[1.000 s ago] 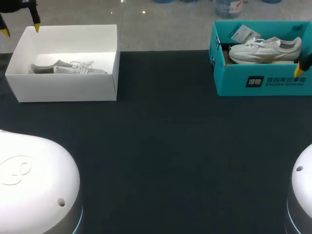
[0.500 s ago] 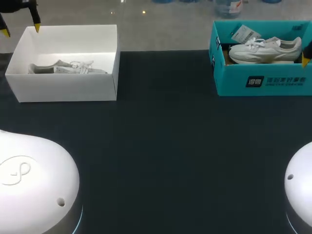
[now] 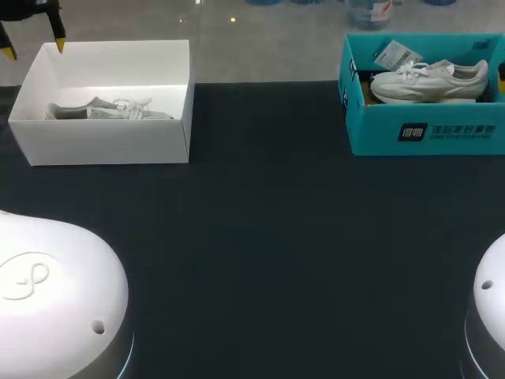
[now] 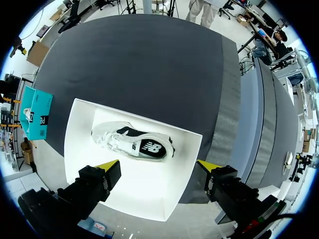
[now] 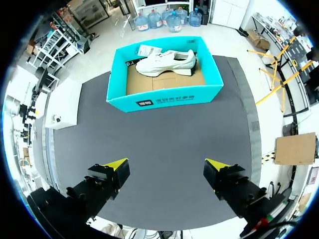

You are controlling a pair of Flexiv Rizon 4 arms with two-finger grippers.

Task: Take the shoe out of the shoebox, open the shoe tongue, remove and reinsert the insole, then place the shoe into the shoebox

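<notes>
A white shoebox [image 3: 102,142] stands at the table's back left with a grey and white shoe [image 3: 106,110] lying inside. In the left wrist view the same shoe [image 4: 133,143] shows a black insole. My left gripper [image 4: 158,165] hangs open above this box [image 4: 79,129], near its far left corner [image 3: 33,47], touching nothing. At the back right is a teal shoebox [image 3: 426,130] holding a white shoe [image 3: 430,79]. My right gripper [image 5: 167,163] is open high over the table, well short of the teal box [image 5: 164,102] and its shoe [image 5: 167,60].
A paper tag [image 5: 148,50] lies in the teal box beside the shoe's toe, against the back wall. The dark table [image 3: 268,237] stretches between the two boxes. My arms' white bases [image 3: 55,292] fill the near corners.
My right gripper's yellow tip has slid from beside the teal box out past the head view's right edge. The left arm and both shoes have not moved.
</notes>
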